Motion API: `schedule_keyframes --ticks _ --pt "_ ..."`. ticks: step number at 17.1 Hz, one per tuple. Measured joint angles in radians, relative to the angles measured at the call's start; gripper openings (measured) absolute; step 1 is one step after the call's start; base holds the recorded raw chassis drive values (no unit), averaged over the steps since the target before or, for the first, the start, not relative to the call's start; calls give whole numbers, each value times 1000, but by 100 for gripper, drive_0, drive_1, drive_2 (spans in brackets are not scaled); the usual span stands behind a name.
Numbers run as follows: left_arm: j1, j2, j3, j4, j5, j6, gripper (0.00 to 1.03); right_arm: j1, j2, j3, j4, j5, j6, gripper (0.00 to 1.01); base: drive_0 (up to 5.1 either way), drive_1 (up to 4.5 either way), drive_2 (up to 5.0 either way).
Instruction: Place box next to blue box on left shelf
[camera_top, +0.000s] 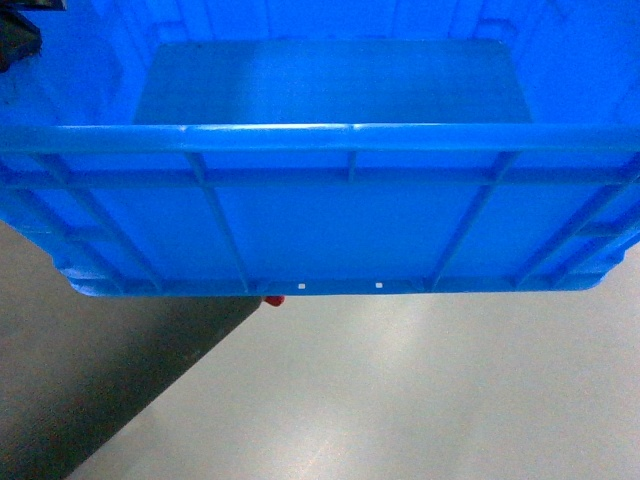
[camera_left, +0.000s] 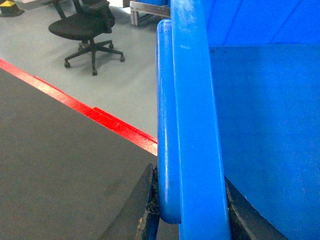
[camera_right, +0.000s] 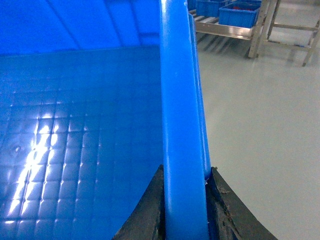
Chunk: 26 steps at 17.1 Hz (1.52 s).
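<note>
Box (camera_top: 320, 230), a large bright blue crate with ribbed sides and a thick rim, filled the upper half of the head view, held up above the pale grey floor (camera_top: 400, 400) with its near wall facing the camera and its flat inner floor showing beyond the rim. A dark mat (camera_top: 90, 370) covered the floor at lower left. In the left wrist view the left end effector (camera_left: 187, 220) was closed on the box's rim (camera_left: 192, 125), one dark finger (camera_left: 145, 210) outside the wall and the other inside. A red stripe (camera_left: 90, 112) edged the dark mat, and a black office chair (camera_left: 87, 27) stood farther off. In the right wrist view the right end effector (camera_right: 186, 210) clamped the opposite rim (camera_right: 177, 100) between its dark fingers (camera_right: 147, 210). A metal rack (camera_right: 225, 30) carrying smaller blue trays (camera_right: 239, 12) stood well apart in the background.
</note>
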Motion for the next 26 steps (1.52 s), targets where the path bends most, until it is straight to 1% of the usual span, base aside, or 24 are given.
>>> schedule_keyframes --ticks 26 --pt "0 0 0 0 0 0 22 0 0 0 0 0 0 15 -144 -144 -144"
